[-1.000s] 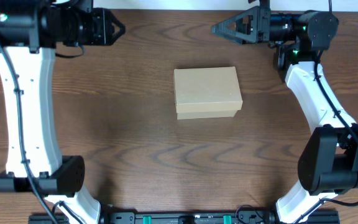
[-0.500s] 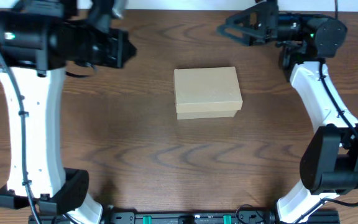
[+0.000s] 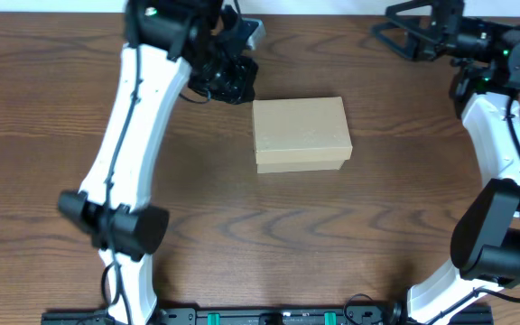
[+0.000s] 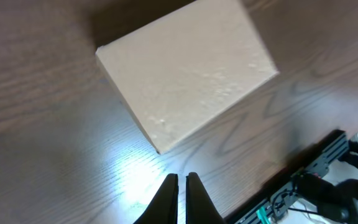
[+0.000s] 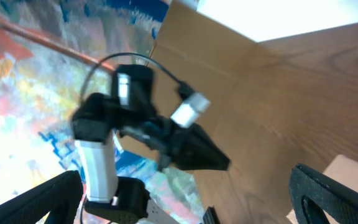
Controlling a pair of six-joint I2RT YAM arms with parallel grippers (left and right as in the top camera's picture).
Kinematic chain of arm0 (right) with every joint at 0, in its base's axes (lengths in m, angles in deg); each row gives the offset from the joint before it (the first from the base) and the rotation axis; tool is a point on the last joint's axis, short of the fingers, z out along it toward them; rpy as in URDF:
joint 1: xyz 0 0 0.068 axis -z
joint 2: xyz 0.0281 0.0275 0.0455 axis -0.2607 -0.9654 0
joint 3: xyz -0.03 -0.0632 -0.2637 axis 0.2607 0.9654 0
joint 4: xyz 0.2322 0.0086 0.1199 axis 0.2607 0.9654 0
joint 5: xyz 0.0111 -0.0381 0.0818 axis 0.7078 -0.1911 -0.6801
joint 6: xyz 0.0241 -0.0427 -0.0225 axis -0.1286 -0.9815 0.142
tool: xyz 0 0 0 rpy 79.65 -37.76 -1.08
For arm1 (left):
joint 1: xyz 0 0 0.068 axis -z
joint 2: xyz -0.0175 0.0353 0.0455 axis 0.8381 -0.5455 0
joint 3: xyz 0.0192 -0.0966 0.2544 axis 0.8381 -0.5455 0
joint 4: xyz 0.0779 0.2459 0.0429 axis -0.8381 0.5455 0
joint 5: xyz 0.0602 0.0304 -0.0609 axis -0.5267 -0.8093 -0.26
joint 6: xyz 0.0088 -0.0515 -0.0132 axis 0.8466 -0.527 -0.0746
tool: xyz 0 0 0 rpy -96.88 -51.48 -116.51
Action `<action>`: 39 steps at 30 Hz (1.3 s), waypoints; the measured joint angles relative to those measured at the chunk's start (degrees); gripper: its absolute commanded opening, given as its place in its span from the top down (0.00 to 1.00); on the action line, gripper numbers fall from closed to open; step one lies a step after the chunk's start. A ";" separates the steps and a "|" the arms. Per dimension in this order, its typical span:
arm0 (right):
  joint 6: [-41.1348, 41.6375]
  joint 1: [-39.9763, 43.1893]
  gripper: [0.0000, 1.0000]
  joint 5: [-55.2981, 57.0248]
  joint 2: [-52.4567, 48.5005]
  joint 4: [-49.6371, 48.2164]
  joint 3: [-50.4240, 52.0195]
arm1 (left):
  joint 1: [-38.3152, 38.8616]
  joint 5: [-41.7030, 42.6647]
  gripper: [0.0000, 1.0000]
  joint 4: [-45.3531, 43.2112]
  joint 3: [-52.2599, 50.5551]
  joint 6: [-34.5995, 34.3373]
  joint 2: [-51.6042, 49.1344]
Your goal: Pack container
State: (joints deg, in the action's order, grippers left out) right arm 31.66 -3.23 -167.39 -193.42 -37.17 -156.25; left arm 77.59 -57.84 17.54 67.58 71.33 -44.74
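Overhead view: the container [image 3: 301, 134] lies near the middle of the worktop [image 3: 242, 235], its flap lid down flat, and it sits exactly where it sat a second ago, untouched by either arm. No items to go into it show anywhere on the worktop.

What has changed is the left arm. A second ago it reached along the far left edge, well apart from the box. Now it has swung inward, and the left pincer [image 3: 233, 79] hangs just beside the container's rear left corner. The left wrist view looks down on the closed lid, with the pincer's two fingers drawn together to a thin slit and gripping nothing. Whether the tips actually meet is hard to tell at that angle.

The right pincer [image 3: 391, 25] has drifted further toward the far right corner, well apart from the box. Its jaws are spread wide and empty, as the right wrist view confirms.

The packing itself appears not yet begun. The left arm's approach looks like the opening move, probably toward the lid, which would have to come up before anything goes in.
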 measured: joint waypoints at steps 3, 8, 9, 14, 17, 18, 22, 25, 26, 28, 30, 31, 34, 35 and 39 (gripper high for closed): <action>0.17 2.05 0.01 0.00 0.00 -0.02 0.00 | 0.07 -0.09 0.94 0.63 0.00 0.04 -3.89; 0.20 5.53 0.01 0.00 0.00 -0.07 0.00 | 0.72 0.22 0.94 0.70 -0.02 0.94 -7.78; 0.20 5.95 0.01 0.00 0.00 -0.07 0.00 | 1.03 0.31 0.94 0.55 0.00 1.29 -8.13; 0.20 7.96 0.01 0.00 0.00 -0.09 0.00 | 3.76 0.79 0.94 -0.15 0.00 1.81 -9.07; 0.20 8.74 0.01 0.00 0.00 -0.09 0.00 | 5.57 1.03 0.94 -0.42 0.00 1.95 -9.84; 0.20 8.92 0.01 0.00 0.00 -0.09 0.00 | 6.27 1.09 0.94 -0.44 0.00 1.95 -10.43; 0.20 9.46 0.01 0.00 0.00 -0.11 0.00 | 7.98 1.49 0.94 -0.44 -0.02 1.95 -12.85; 0.20 9.64 0.01 0.00 0.00 -0.11 0.00 | 8.59 1.49 0.94 -0.52 0.00 1.97 -14.51; 0.20 9.64 0.01 0.00 0.00 -0.13 0.00 | 8.68 1.49 0.94 -0.66 -0.02 1.97 -14.75; 0.20 9.64 0.01 0.00 0.00 -0.15 0.00 | 8.74 1.49 0.94 -1.11 0.00 2.05 -14.91; 0.20 9.64 0.01 0.00 0.00 -0.15 0.00 | 8.76 1.49 0.94 -1.51 -0.02 2.29 -14.91; 0.17 9.64 0.01 0.00 0.00 -0.17 0.00 | 8.76 1.51 0.94 -1.57 0.00 2.43 -14.91; 0.17 9.66 0.01 0.00 0.00 -0.20 0.00 | 8.79 1.49 0.94 -1.57 0.00 2.84 -14.95; 0.20 9.66 0.01 0.00 0.00 -0.20 0.00 | 8.79 1.51 0.94 -1.53 -0.02 2.86 -15.02; 0.20 9.66 0.01 0.00 0.00 -0.22 0.00 | 8.79 1.88 0.94 -1.18 0.00 3.02 -16.17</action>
State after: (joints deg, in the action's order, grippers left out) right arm 31.85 6.43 -167.39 -193.42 -37.39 -156.25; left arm 86.37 -55.96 16.36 67.58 74.35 -60.91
